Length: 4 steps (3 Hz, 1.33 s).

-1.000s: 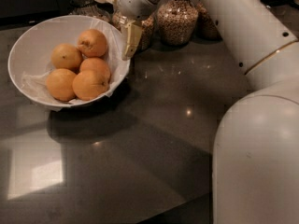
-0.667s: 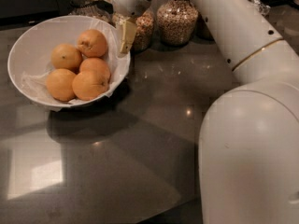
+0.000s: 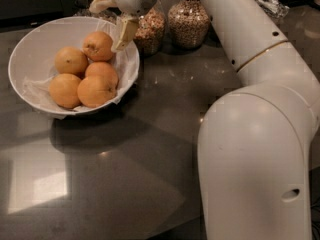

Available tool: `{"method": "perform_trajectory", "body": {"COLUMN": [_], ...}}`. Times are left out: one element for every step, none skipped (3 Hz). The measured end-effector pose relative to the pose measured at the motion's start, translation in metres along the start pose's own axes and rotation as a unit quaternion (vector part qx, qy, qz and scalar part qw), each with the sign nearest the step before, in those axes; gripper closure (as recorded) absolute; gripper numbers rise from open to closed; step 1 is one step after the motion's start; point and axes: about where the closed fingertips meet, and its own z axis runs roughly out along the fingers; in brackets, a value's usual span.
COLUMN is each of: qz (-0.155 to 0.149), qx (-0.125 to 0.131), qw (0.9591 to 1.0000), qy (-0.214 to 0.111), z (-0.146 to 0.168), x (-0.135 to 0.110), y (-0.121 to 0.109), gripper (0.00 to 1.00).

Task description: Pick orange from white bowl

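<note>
The white bowl [image 3: 30,49], lined with crinkled white paper, stands at the left of the dark table and holds several oranges. The orange [image 3: 98,45] with a brownish stem scar lies at the back right of the pile. My gripper [image 3: 113,18] hangs over the bowl's back right rim, just above and to the right of that orange. Its fingers are spread open and empty. One fingertip [image 3: 124,35] points down beside the orange without clearly touching it. The other oranges [image 3: 70,60] lie in front and to the left.
Two glass jars of grains [image 3: 187,19] stand behind the bowl to the right, one [image 3: 151,28] right beside the gripper. My white arm [image 3: 255,149] fills the right side. Dark tabletop [image 3: 125,184] lies in front, with an edge at the lower right.
The gripper has moved left, from beside the bowl's right rim to over the rim, closer to the back right orange. The oranges and bowl have not moved.
</note>
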Motion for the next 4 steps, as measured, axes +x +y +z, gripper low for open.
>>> {"method": "perform_trajectory", "body": {"qz": [-0.004, -0.004, -0.006, -0.013], "qx": [-0.008, -0.024, -0.049, -0.071], "qw": [1.0000, 0.9997, 0.9987, 0.9971], "qy": [-0.003, -0.009, -0.017, -0.023], "z": [0.005, 0.018, 0.037, 0.054], "x": [-0.001, 0.003, 0.006, 0.005], "y": [-0.002, 0.000, 0.004, 0.005], "gripper": [0.31, 0.27, 0.29, 0.28]}}
